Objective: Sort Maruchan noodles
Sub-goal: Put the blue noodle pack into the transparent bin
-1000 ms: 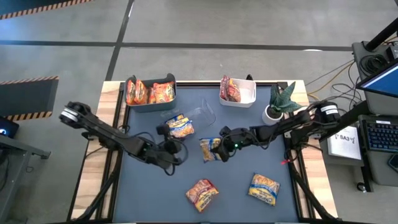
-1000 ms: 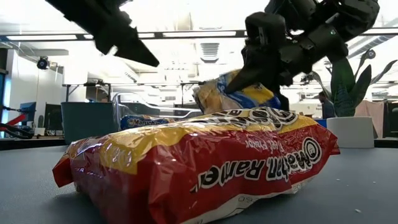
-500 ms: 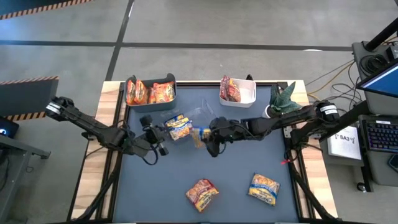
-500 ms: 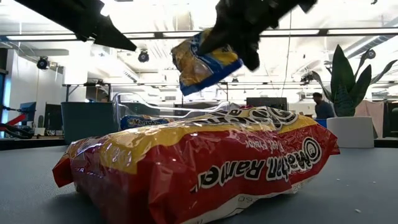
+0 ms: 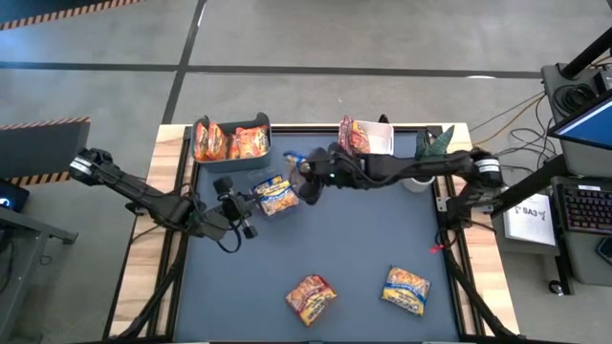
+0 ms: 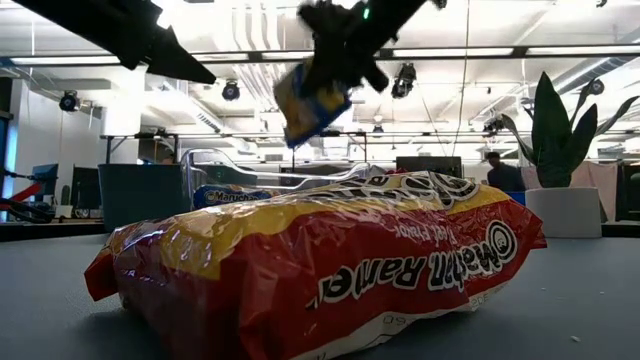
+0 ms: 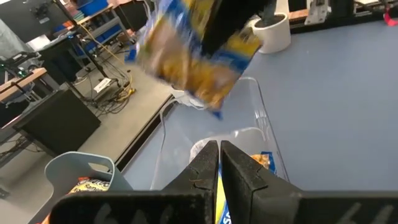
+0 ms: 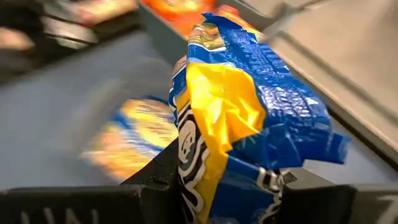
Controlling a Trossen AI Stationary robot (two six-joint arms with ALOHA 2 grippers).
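Blue-yellow packet (image 5: 298, 170) clamped in right gripper (image 5: 308, 178) above clear bin (image 5: 311, 172), mat's near half mostly bare; left gripper (image 5: 247, 204) closed, empty; orange packets (image 5: 229, 142) fill grey bin (image 5: 232, 162).

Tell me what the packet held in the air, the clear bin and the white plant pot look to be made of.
The blue-and-yellow noodle packet in the right gripper: thin glossy plastic film, judging by its creases and sheen. The clear bin: probably rigid transparent plastic, since the mat shows through its smooth walls. The white round plant pot: smooth and matte, perhaps ceramic or plastic; the look leaves it open.
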